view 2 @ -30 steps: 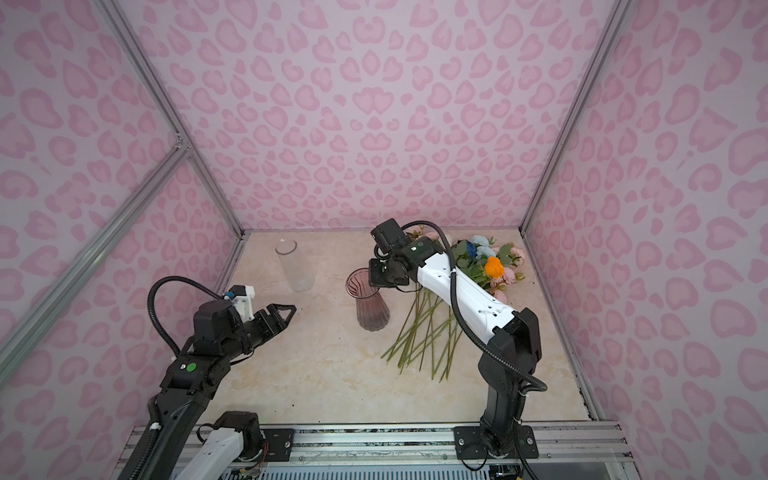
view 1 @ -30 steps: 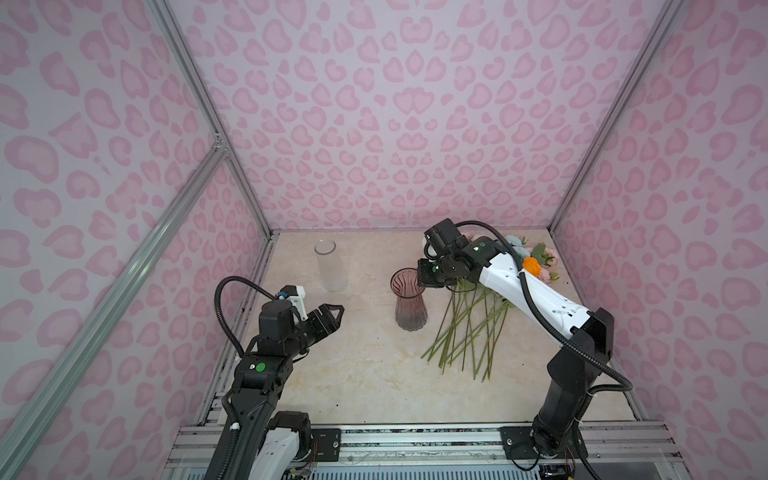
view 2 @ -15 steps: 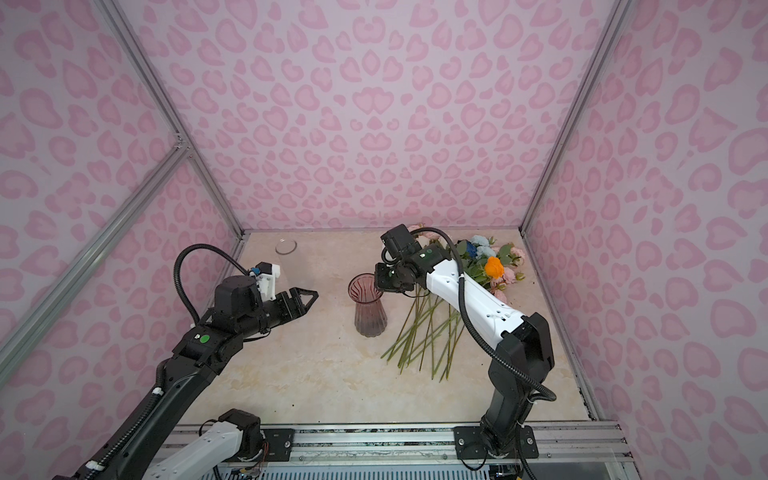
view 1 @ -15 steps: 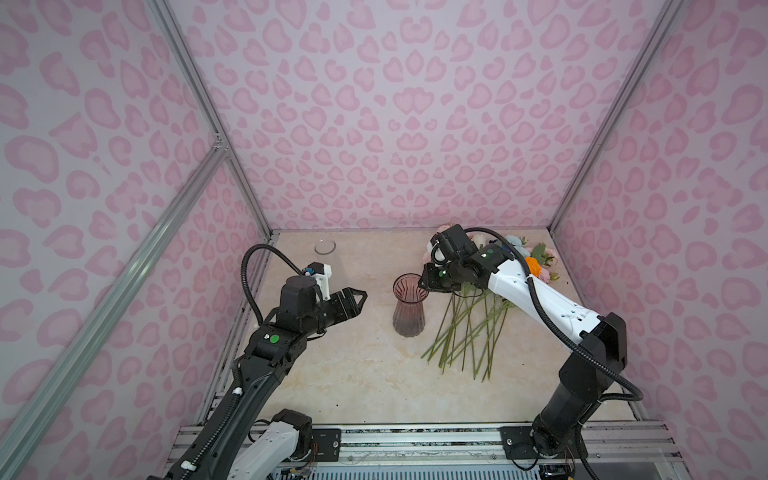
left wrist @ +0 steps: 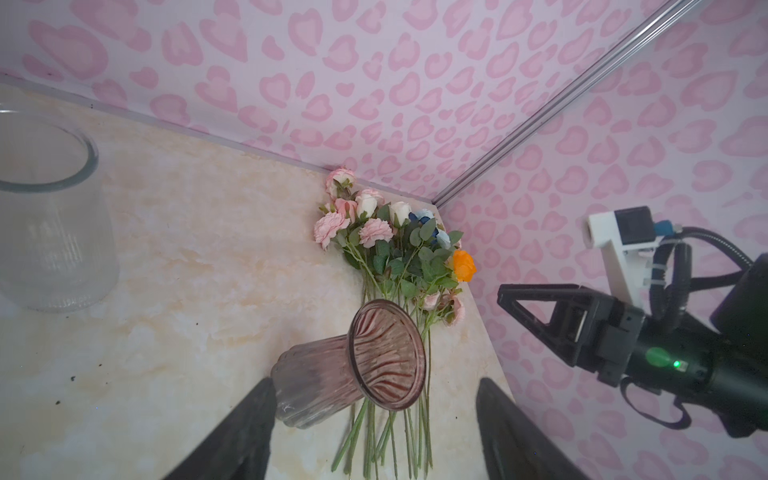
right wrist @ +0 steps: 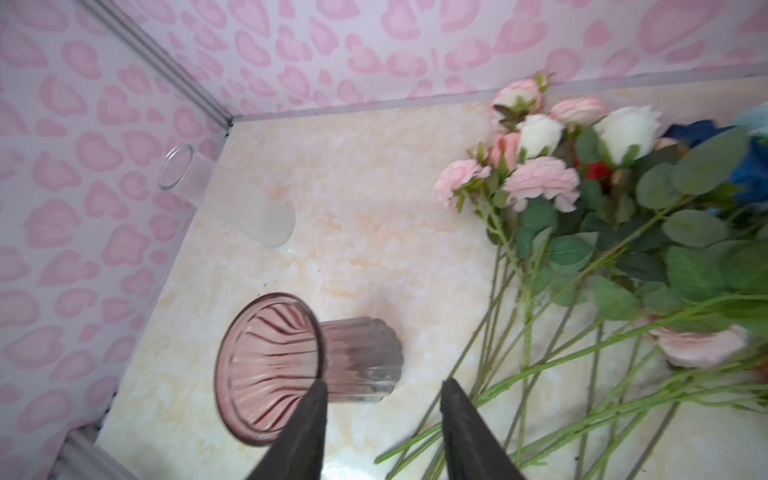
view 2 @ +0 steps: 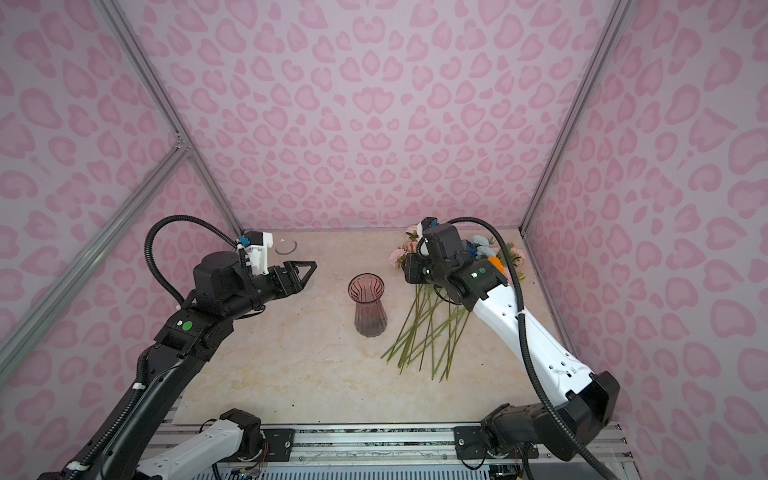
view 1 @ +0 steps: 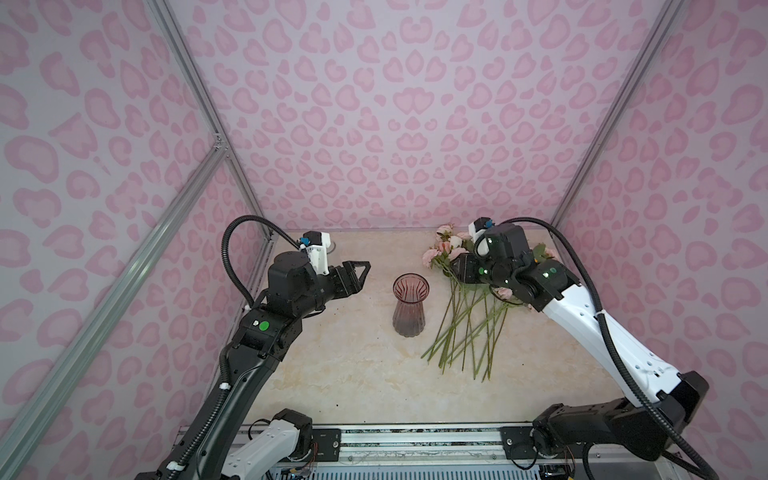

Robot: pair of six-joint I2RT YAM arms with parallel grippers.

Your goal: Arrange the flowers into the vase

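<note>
Right hand (right wrist: 384, 382) empty, flowers (left wrist: 399, 266) flat, blooms (left wrist: 374, 230) rearward

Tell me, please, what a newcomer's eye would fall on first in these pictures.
A loose bunch of flowers lies on the right side of the table, blooms toward the back. Just left of the stems stands an empty pink vase, upright, mid-table. Pink heart-patterned walls enclose everything.

Two glass vases: one pink ribbed vase (view 1: 409, 307) and one clear vase (left wrist: 50, 208). One heap of flowers (left wrist: 399, 249), roughly a dozen stems, exact count unclear: one orange bloom (left wrist: 463, 266), two white roses (right wrist: 627, 133), several pink.
</note>
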